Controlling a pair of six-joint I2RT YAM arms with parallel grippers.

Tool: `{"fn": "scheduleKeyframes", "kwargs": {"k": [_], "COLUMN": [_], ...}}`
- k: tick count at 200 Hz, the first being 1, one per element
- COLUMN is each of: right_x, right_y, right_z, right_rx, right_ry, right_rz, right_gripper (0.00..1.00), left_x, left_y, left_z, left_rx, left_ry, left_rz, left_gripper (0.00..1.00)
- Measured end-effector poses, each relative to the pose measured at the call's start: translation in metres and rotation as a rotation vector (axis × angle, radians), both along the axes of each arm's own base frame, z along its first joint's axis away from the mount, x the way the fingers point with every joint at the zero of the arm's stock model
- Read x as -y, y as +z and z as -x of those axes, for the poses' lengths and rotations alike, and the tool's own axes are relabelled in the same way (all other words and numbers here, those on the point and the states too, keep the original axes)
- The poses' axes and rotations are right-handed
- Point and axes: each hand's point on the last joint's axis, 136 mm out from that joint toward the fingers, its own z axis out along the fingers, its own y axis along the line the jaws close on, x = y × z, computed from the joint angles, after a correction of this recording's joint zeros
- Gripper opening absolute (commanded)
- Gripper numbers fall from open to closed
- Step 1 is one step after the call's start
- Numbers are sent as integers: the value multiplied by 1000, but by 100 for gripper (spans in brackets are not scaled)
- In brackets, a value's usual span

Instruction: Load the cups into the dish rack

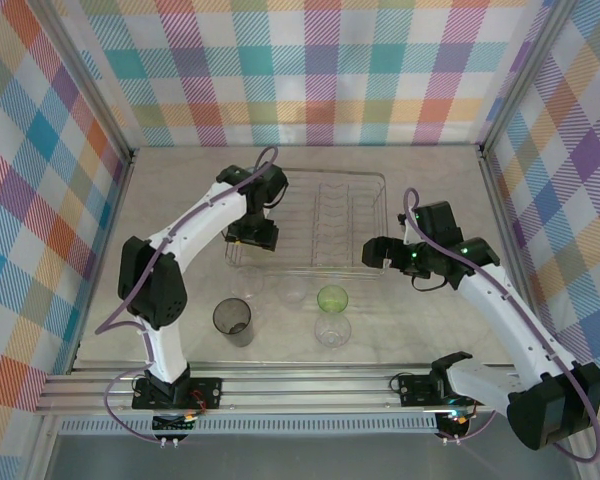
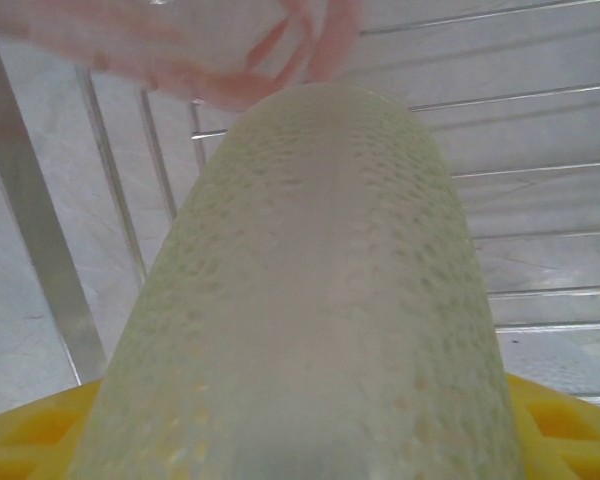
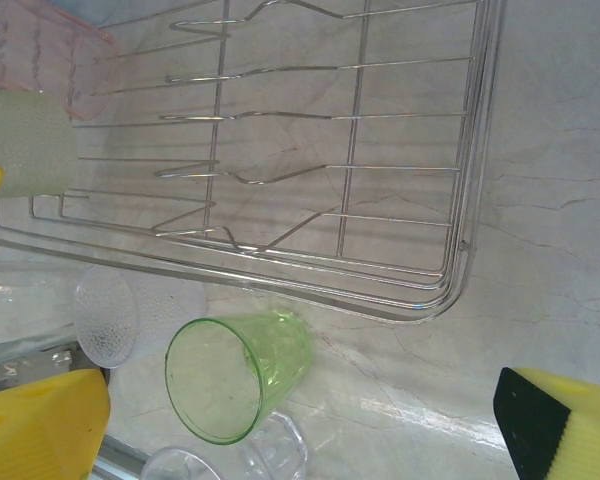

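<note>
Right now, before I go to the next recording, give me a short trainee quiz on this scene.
1. True or false: the right claw holds a cup.
2. What does the left claw grip? A a smoky grey cup, B the pale yellow-green cup, C a blue cup.
3. Fill in, inside or outside: the green cup sits ___ the dish rack.
Key: 1 false; 2 B; 3 outside.

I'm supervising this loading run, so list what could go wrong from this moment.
1. The left gripper holds the pale yellow-green cup right beside the pink cup in the dish rack. Setting it down could knock the pink one over.
2. The open right gripper is near the green cup, which sits crowded among clear cups. Reaching in may tip or scatter its neighbours.
</note>
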Motion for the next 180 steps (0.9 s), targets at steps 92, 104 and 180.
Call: {"fn": "scheduleKeyframes", "kwargs": {"k": [92,104,180], "right_x": [1,1,-1], "right_y": [-1,-1,-2], "right_z": [1,1,5], "right_rx": [1,0,-17], "right_ry": [10,10,22], "right_rz": [8,8,-3], "right_gripper": [99,99,99], "left_x": [-17,-18,-21], "left_y": [-35,-35,-38], "left_z": [1,0,-4], "left_rx": [-100,-100,-82], "left_ry": [32,33,40], "left_rz": [-44,-43,-51], "left_gripper": [57,62,86]}}
